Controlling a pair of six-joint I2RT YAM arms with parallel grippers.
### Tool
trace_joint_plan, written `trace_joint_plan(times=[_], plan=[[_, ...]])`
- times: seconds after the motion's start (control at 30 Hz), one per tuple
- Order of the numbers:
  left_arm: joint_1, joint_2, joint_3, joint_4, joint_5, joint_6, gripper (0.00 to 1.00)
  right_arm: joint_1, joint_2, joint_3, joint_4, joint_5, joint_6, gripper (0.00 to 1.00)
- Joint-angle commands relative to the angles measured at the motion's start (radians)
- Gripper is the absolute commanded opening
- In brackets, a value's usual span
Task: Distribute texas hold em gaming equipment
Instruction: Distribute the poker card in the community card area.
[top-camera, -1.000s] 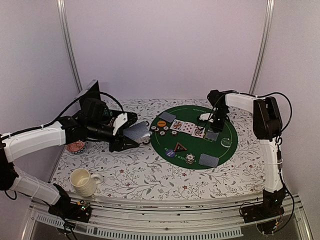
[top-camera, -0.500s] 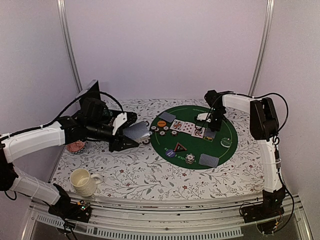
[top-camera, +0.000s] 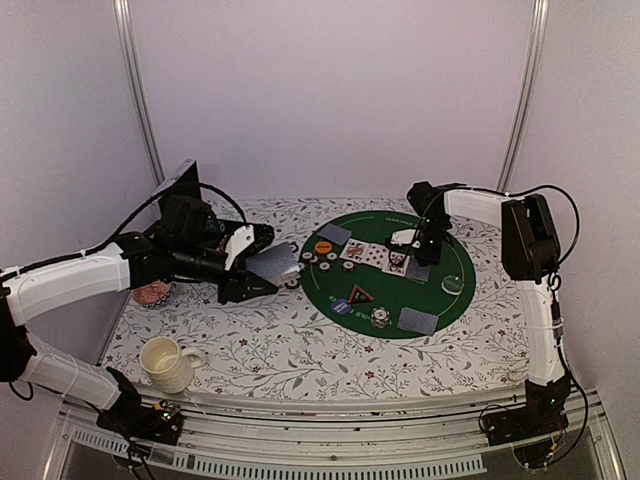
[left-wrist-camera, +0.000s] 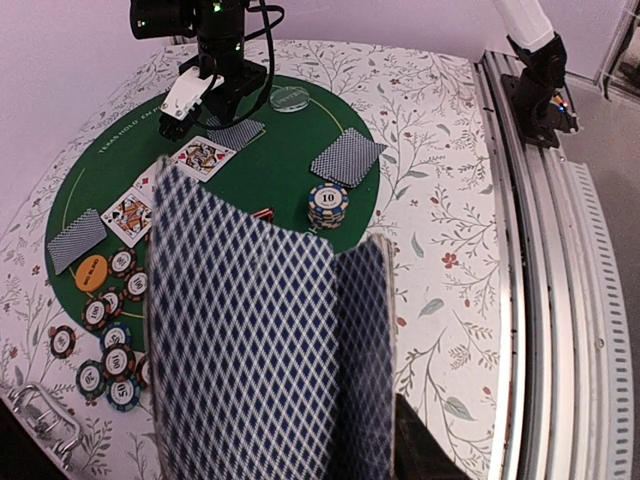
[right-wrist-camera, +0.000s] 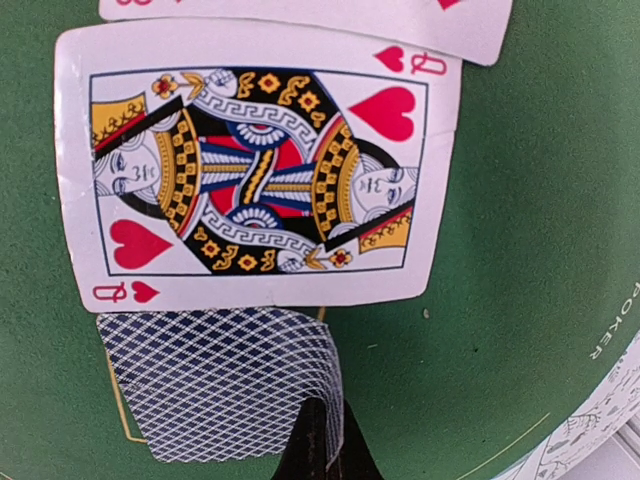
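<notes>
Cards (left-wrist-camera: 250, 330) show blue diamond-lattice backs.

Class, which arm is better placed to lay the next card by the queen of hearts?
Right. The right hand is shut on a face-down card beside the queen of hearts on the green mat; the left hand holds the deck off the mat.
</notes>
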Motion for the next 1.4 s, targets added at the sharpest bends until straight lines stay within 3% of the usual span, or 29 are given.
trace_joint_plan(times=[0.0,0.17,0.27,0.4,0.57,0.63,0.67,0.7,0.93,1.03,1.17,1.27,1.37], plan=[[-0.014,-0.025,-0.002,0.010,0.006,0.013,0.38,0.011,-0.029,-0.024,-0.036,-0.047,-0.018,0.02],[-0.014,-0.027,-0.003,0.010,0.004,0.012,0.38,0.011,-0.015,-0.023,-0.025,-0.022,0.000,0.03],[-0.014,-0.027,-0.003,0.010,0.004,0.012,0.38,0.011,-0.010,-0.024,-0.011,0.002,0.008,0.11],[-0.012,-0.027,-0.003,0.010,0.004,0.013,0.38,0.011,-0.014,-0.024,0.003,0.024,0.022,0.42],[-0.014,-0.028,-0.003,0.010,0.003,0.012,0.38,0.012,-0.032,-0.033,0.037,0.055,0.039,0.58],[-0.014,-0.030,-0.003,0.010,0.003,0.013,0.38,0.014,-0.051,-0.038,0.074,0.088,0.047,0.70],[-0.015,-0.030,-0.003,0.010,0.003,0.013,0.38,0.016,-0.065,-0.042,0.098,0.110,0.053,0.91],[-0.013,-0.030,-0.003,0.010,0.004,0.013,0.38,0.018,-0.081,-0.045,0.127,0.134,0.057,1.00],[-0.014,-0.031,-0.003,0.010,0.003,0.015,0.38,0.092,-0.319,-0.158,0.473,0.237,0.083,0.99],[-0.014,-0.033,-0.004,0.010,0.001,0.018,0.38,0.153,-0.438,-0.184,0.569,0.190,0.179,0.99],[-0.013,-0.031,-0.005,0.010,0.001,0.017,0.38,0.253,-0.594,-0.245,0.623,-0.119,0.404,0.99],[-0.014,-0.029,-0.004,0.010,0.002,0.017,0.38,0.354,-0.746,-0.436,0.846,-0.379,0.558,0.99],[-0.015,-0.026,-0.003,0.010,0.003,0.017,0.38,0.463,-0.807,-0.602,1.052,-0.542,0.648,0.99]])
